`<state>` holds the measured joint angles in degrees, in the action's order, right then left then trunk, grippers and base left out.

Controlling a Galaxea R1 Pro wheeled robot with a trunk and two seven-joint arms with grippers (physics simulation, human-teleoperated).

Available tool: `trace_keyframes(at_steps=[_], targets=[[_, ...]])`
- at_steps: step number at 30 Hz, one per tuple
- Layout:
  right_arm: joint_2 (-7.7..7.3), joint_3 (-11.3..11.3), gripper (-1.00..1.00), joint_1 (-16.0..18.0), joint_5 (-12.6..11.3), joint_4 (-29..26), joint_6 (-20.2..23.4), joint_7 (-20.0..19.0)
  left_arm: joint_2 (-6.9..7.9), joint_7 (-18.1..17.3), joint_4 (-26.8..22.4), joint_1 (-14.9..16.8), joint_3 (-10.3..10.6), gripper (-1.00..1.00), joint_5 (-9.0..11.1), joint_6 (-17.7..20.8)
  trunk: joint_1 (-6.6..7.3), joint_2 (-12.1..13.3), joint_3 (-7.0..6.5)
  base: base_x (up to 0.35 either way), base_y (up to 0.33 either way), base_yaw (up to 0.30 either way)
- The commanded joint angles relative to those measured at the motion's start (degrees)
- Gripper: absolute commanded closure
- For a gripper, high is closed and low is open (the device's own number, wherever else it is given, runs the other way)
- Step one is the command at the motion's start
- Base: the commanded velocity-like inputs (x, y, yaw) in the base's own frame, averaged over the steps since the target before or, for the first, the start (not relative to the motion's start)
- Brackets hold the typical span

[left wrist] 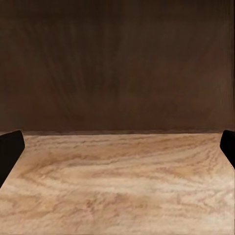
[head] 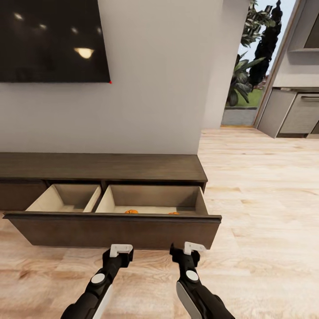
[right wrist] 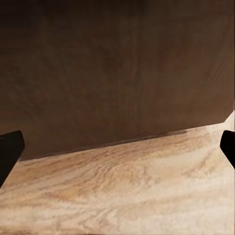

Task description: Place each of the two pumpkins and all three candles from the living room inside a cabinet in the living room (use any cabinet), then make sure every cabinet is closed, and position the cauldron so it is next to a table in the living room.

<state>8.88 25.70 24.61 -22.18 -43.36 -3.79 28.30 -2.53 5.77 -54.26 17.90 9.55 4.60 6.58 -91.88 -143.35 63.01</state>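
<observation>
The long dark brown cabinet point(head: 102, 166) stands against the wall with its wide drawer point(head: 110, 228) pulled out. Two orange pumpkins point(head: 131, 212) point(head: 173, 213) peek over the drawer front in the right compartment; the left compartment looks bare. My left gripper point(head: 120, 250) and right gripper point(head: 191, 248) hover low just before the drawer front, both open and holding nothing. Each wrist view faces the dark drawer front point(left wrist: 117, 63) point(right wrist: 117, 73) above the floor, with black fingertips point(left wrist: 10, 147) point(right wrist: 10, 149) far apart at the edges. The candles, cauldron and table are out of view.
A black TV point(head: 53, 40) hangs on the white wall above the cabinet. Pale wood floor point(head: 266, 212) stretches to the right toward a doorway with plants point(head: 248, 66) and grey kitchen units point(head: 297, 110).
</observation>
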Motion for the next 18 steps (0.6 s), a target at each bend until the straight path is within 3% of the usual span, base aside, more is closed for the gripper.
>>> trace_keyframes(at_steps=[1,6,11,18], targets=[[0.04,-0.1,-1.00,0.2,0.4,1.5,-0.4,-2.1,-0.03,-0.2,0.0,0.0,0.1,-1.00,-0.2,-1.0,0.00,0.0,0.00,0.000,0.000,0.000],[-0.18,-0.2,-1.00,0.4,0.6,3.3,-2.7,-4.2,-0.08,-0.4,0.1,0.0,-0.1,-1.00,-0.3,-2.3,0.00,0.0,0.00,0.041,0.011,0.000],[-1.32,-0.3,-1.00,0.4,0.8,3.8,-3.4,-4.8,-0.02,-0.3,0.1,0.0,-0.3,-1.00,-0.4,-2.7,0.00,0.0,0.00,0.089,0.034,0.000],[-1.57,-0.3,-1.00,0.5,0.9,6.9,-7.4,-5.1,-0.02,-0.1,0.1,0.0,-0.4,-1.00,-0.2,-4.0,0.00,0.0,0.00,0.008,0.003,0.000]])
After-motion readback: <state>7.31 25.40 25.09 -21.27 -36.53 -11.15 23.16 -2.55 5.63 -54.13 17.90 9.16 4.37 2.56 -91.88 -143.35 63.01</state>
